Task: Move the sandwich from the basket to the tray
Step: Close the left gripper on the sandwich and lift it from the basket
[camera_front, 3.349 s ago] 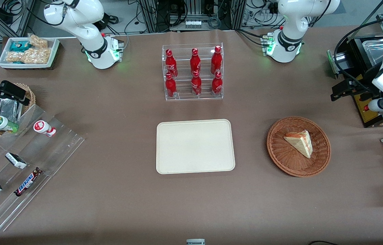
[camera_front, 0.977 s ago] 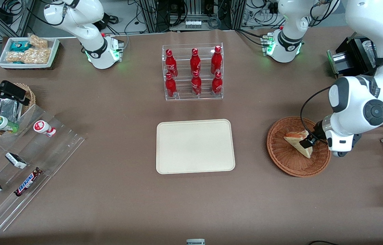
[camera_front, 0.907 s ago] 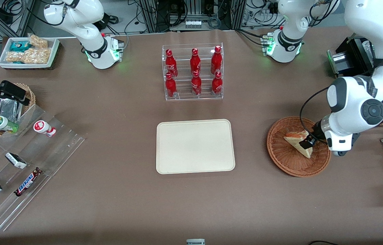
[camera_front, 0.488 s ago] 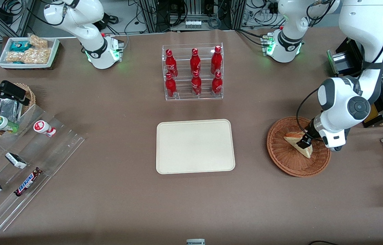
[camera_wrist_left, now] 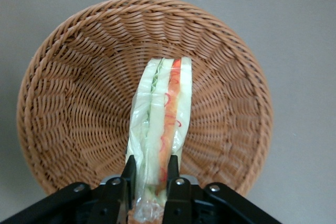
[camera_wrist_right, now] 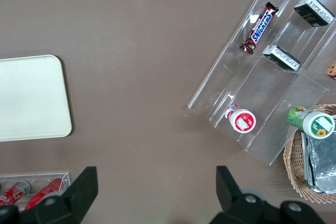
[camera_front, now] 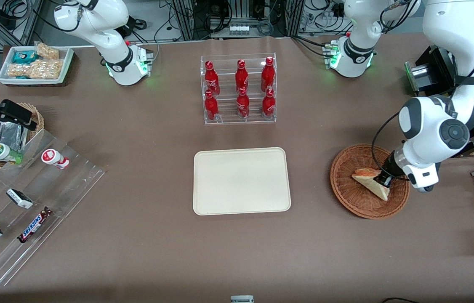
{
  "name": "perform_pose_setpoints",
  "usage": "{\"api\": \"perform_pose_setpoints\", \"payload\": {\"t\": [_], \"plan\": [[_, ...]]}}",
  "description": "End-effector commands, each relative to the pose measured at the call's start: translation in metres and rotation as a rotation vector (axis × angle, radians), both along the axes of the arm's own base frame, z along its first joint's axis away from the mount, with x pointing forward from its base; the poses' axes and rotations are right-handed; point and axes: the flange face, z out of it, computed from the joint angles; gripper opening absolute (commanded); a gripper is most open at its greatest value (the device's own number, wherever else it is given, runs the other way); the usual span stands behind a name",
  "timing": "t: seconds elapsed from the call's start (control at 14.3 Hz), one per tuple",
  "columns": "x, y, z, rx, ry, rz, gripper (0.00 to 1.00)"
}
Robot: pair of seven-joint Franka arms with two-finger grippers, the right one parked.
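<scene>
Wicker, reddish-brown and round, made up the basket [camera_front: 369, 181] that held the sandwich [camera_front: 371, 182], which stood on edge inside it in a thin clear wrap. The gripper [camera_wrist_left: 150, 178] was down in the basket with its two fingers [camera_wrist_left: 128, 174] closed against the bread faces at the wide end of the wedge, so it was grasping the sandwich. The tray [camera_front: 241, 181] lay flat on the table, well apart from the basket, toward the parked arm's end, with nothing on it. The sandwich looked light and soft; a hard squeeze would likely crush the bread, and the wrap could slip. Holding it across the faces near the thick end seemed the sound choice, since the thin tip would likely bend.
</scene>
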Motion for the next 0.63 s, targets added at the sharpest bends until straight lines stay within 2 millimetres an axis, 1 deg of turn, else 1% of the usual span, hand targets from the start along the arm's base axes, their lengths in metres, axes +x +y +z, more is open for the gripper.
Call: {"api": "perform_pose_setpoints", "payload": {"t": [0.0,0.07,0.14,0.21,0.35,0.49,0.56], "plan": [[0.022,-0.042,0.044,-0.004,0.011,-0.057,0.03],[0.028,-0.064,0.053,-0.006,0.005,-0.090,0.03],[0.031,-0.093,0.056,-0.015,0.002,-0.129,0.04],[0.031,-0.127,0.056,-0.017,-0.002,-0.176,0.04],[0.020,-0.186,0.051,-0.022,-0.003,-0.264,0.05],[0.005,-0.253,0.043,-0.027,-0.013,-0.377,0.05],[0.002,-0.284,0.041,-0.034,-0.025,-0.422,0.06]]}}
